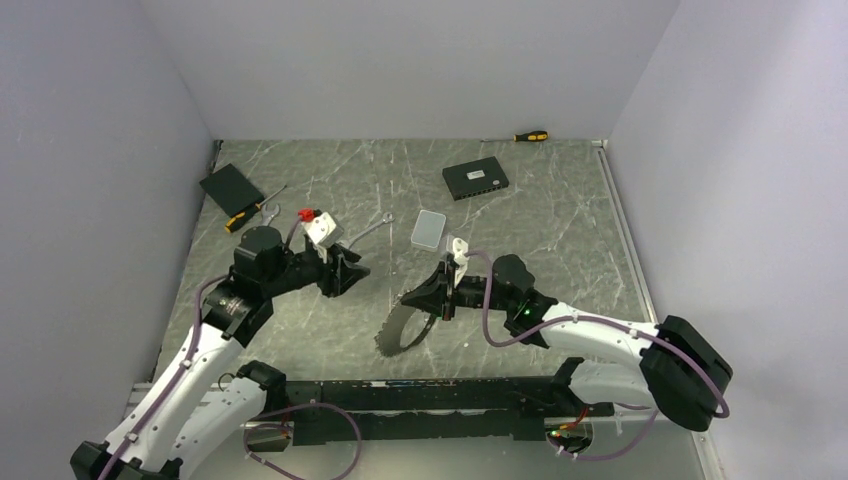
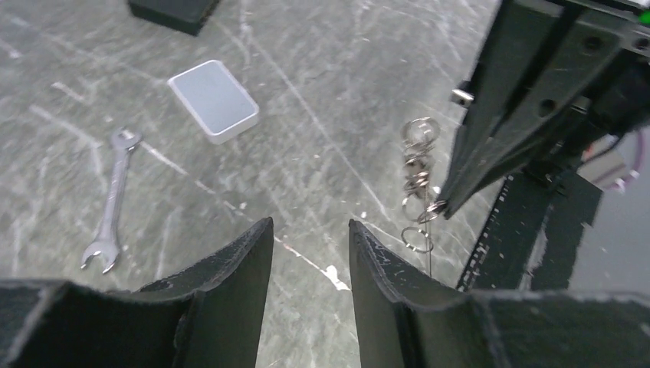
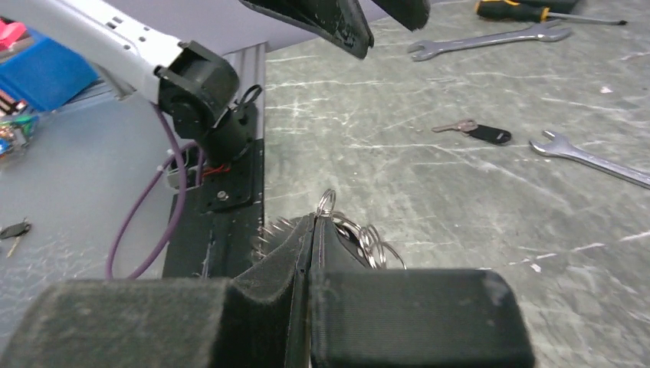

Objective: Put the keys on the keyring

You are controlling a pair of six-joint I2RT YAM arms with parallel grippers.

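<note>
One loose key (image 3: pixel 464 130) with a black tag lies flat on the desk (image 3: pixel 460 215), probably nearer your left hand (image 2: pixel 310 226), jaws parted and empty, while your right hand (image 3: pixel 314 222) clenches the keyring (image 2: pixel 416 180), hanging upright ahead-right of the left one.

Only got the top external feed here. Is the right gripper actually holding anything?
Observer: Yes. The right wrist view shows the right gripper shut on the keyring, with small silver rings bunched beside its fingers.
Operator: Left gripper got a key?
Observer: No. In the left wrist view, the left gripper is open, with nothing between its fingers.
Operator: Any loose key around?
Observer: One key with a black tag lies on the table near a wrench, seen from the right wrist.
</note>
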